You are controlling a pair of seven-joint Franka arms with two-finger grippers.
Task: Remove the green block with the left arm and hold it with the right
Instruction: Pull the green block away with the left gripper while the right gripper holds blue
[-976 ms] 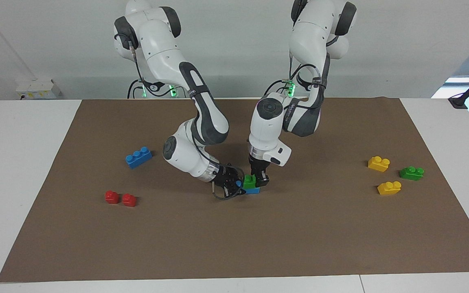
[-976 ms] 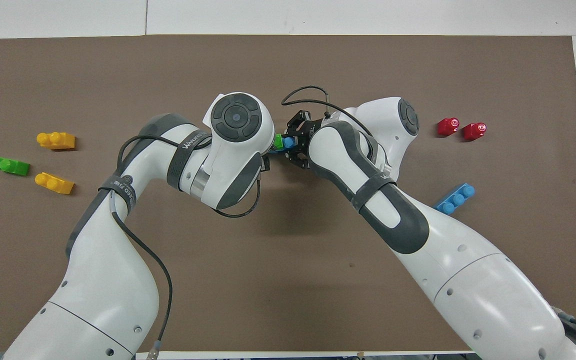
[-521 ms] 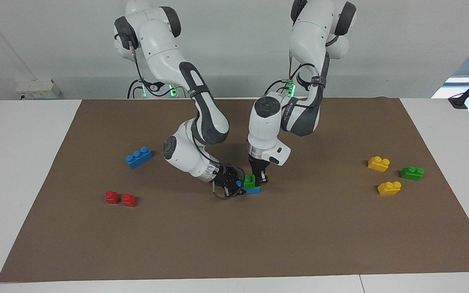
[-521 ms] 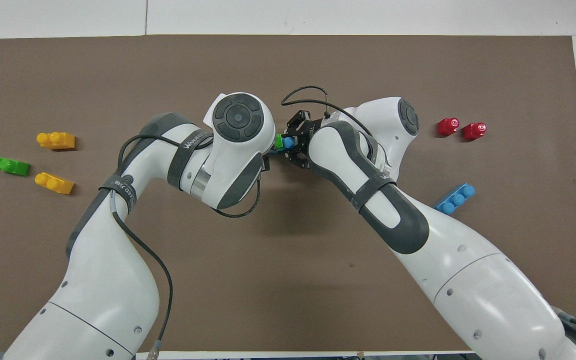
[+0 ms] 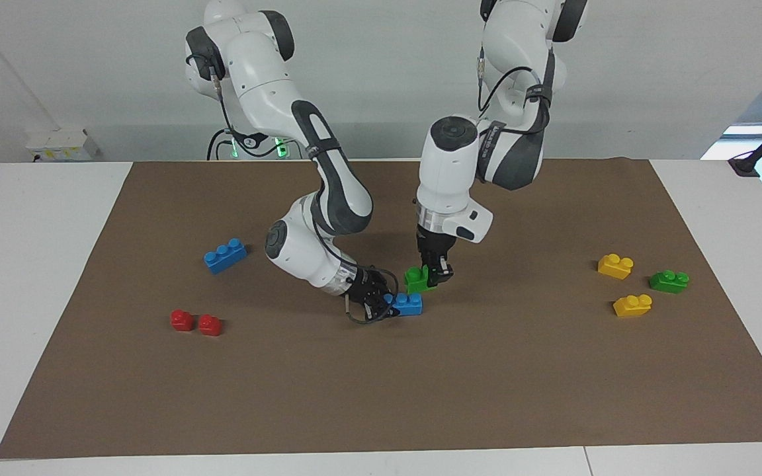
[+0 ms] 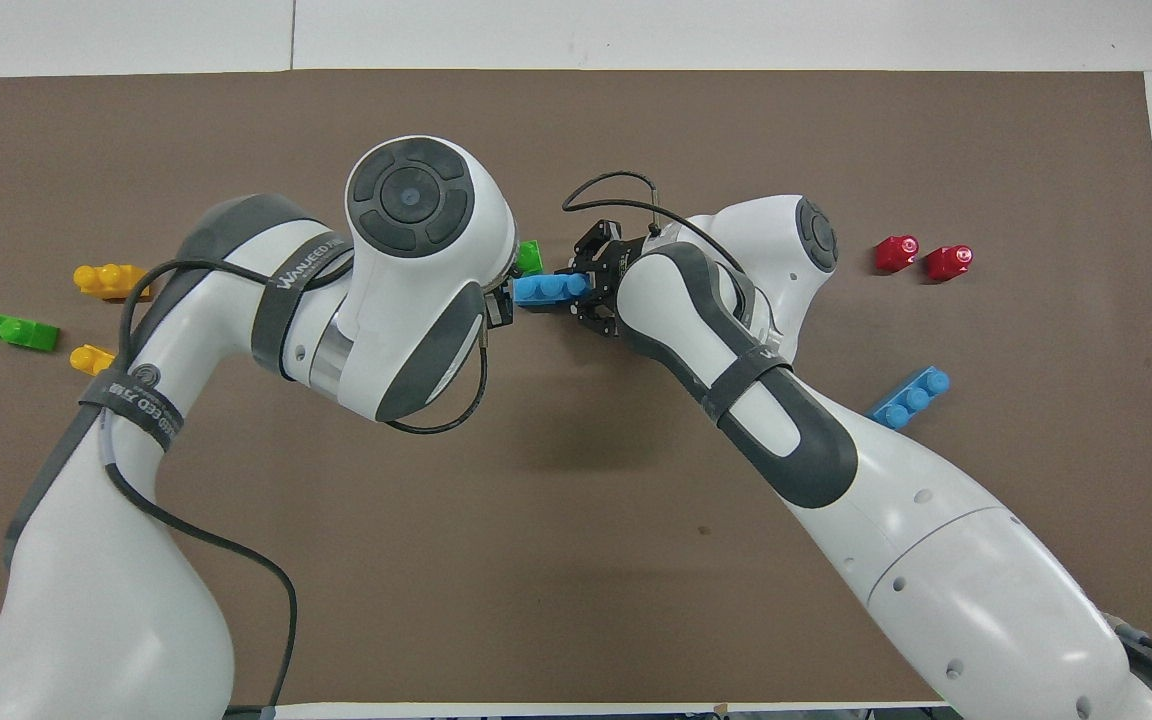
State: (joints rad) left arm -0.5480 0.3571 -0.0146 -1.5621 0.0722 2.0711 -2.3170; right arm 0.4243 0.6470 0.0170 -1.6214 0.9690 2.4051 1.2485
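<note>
The green block [image 5: 416, 278] hangs clear of the blue brick [image 5: 409, 304], a little above the brown mat [image 5: 487, 383]. My left gripper [image 5: 435, 272] points straight down and is shut on the block's side. The blue brick lies on the mat in the middle of the table, its three studs bare. My right gripper [image 5: 381, 305] reaches in low from the right arm's end and is shut on that brick's end. In the overhead view the green block [image 6: 530, 257] peeks out beside the left wrist, the blue brick [image 6: 548, 289] shows in the right gripper [image 6: 591, 285], and the left fingers are hidden.
A second blue brick [image 5: 225, 255] and two red pieces [image 5: 196, 322] lie toward the right arm's end. Two yellow bricks [image 5: 615, 265] [image 5: 632, 305] and a darker green brick [image 5: 669, 281] lie toward the left arm's end.
My left gripper has risen with the green block, pulling it off the blue brick and shifting toward the left arm's end. The right gripper has kept the blue brick down on the mat.
</note>
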